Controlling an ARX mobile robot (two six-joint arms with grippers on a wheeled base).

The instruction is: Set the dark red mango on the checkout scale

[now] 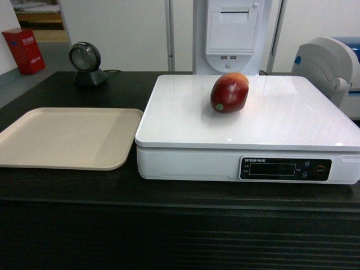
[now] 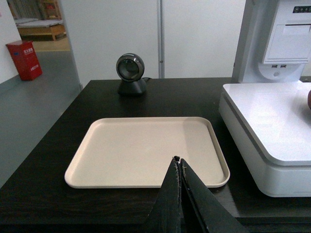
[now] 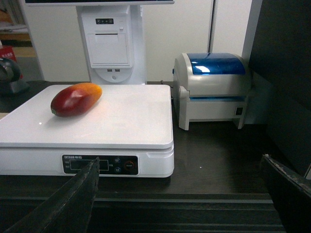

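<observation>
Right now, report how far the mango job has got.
Done: the dark red mango lies on the scale on the checkout. In hand: nothing; the left gripper has its fingers together, and the right gripper is open, both clear. Left: nothing visible.

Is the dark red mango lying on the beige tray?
No, the dark red mango rests on the white scale, while the beige tray beside it holds nothing.

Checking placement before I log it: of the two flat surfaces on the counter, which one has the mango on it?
The white scale, on the right. The dark red mango lies on its glossy platform, while the beige tray to its left holds nothing.
</observation>
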